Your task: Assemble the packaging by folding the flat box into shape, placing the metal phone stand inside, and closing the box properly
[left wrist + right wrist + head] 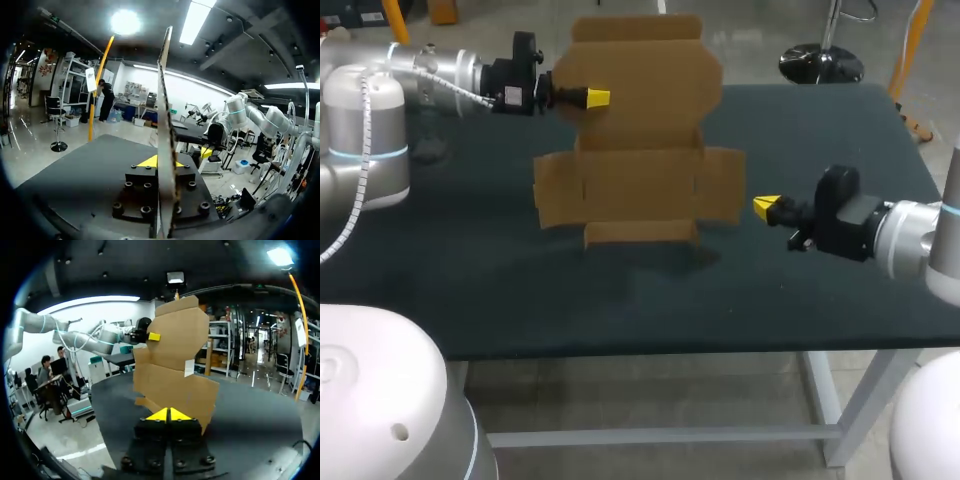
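Clamping the flat cardboard box (640, 150) at its ten o'clock edge, the left gripper (596, 97) holds it tilted up over the dark table (500, 290). At the box's four o'clock, just beside a side flap, the right gripper (765, 206) has its tips pressed together on nothing.

Flat matt brown cardboard box blank (640, 110) over a dull dark-green table top (470, 290).
The cardboard is plain, paper-rough, without sheen; the table top looks cloth-like; the left arm's white shell (365, 110) is smooth and glossy.

My left end effector (598, 97) grips flat box (640, 150) — right end effector (765, 207) closed.
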`<action>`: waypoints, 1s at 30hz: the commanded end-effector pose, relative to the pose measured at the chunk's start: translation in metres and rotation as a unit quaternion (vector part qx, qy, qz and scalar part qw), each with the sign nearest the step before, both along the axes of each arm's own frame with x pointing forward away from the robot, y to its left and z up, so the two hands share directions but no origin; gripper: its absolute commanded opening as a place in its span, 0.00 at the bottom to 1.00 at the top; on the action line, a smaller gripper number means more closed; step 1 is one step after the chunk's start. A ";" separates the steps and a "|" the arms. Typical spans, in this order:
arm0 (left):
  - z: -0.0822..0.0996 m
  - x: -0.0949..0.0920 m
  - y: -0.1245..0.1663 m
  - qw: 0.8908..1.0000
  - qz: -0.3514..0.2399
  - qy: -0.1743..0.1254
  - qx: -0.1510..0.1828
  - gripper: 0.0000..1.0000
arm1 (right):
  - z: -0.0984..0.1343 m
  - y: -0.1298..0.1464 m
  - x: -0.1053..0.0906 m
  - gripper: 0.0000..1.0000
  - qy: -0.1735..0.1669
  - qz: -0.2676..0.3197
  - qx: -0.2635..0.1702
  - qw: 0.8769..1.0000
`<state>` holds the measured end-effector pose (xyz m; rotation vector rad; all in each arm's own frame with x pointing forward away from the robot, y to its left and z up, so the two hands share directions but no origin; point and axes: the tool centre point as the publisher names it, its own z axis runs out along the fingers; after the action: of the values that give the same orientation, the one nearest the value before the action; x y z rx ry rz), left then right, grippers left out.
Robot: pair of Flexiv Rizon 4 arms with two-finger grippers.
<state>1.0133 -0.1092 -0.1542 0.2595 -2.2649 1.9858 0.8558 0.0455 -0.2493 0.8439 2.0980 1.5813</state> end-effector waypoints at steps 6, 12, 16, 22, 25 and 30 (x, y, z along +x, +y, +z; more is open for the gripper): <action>0.009 -0.012 0.001 0.999 0.040 0.000 0.016 0.00 | -0.007 0.009 -0.009 0.00 -0.017 -0.005 -0.003 1.000; 0.007 -0.015 0.004 0.999 0.045 0.007 0.016 0.00 | -0.011 0.017 -0.011 0.00 -0.018 -0.001 -0.011 1.000; -0.001 -0.014 0.005 0.999 0.042 0.016 0.016 0.00 | -0.016 0.022 -0.011 0.00 -0.017 0.000 -0.019 1.000; -0.009 -0.012 0.008 0.999 0.036 0.017 0.012 0.00 | -0.021 0.031 -0.010 0.00 -0.013 0.003 -0.027 1.000; -0.011 -0.011 0.010 0.999 0.034 0.014 0.005 0.00 | -0.024 0.036 -0.009 0.00 -0.012 0.004 -0.029 0.999; -0.013 -0.011 0.011 0.999 0.034 0.004 0.004 0.00 | -0.030 0.045 -0.007 0.00 -0.013 0.005 -0.031 0.999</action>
<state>1.0001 -0.0992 -0.1649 0.3622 -2.2933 2.0037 0.8440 0.0784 -0.2729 0.7800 2.1381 1.5286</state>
